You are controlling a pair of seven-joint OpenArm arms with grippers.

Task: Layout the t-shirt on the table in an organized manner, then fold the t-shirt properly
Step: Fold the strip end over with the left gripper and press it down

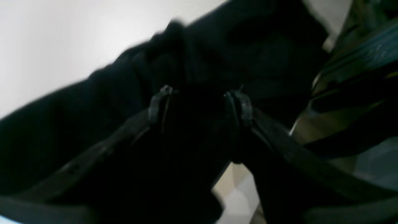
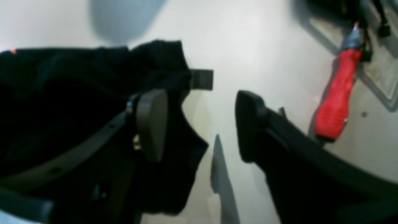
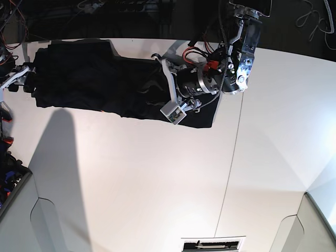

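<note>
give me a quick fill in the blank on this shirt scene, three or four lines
1. The t-shirt lies on the ____ table.
2. In the right wrist view, the fingers of the right hand stand ____.
3. In that view, a tool with a ____ handle lies on the table.
4. In the base view, the t-shirt lies along the table's ____ edge.

Missing words: white; apart; red; far

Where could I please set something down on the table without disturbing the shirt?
The table is bare all along the near side of the shirt, and also to the right of its long seam. The far edge is crowded: the shirt lies there with both arms over its ends.
</note>
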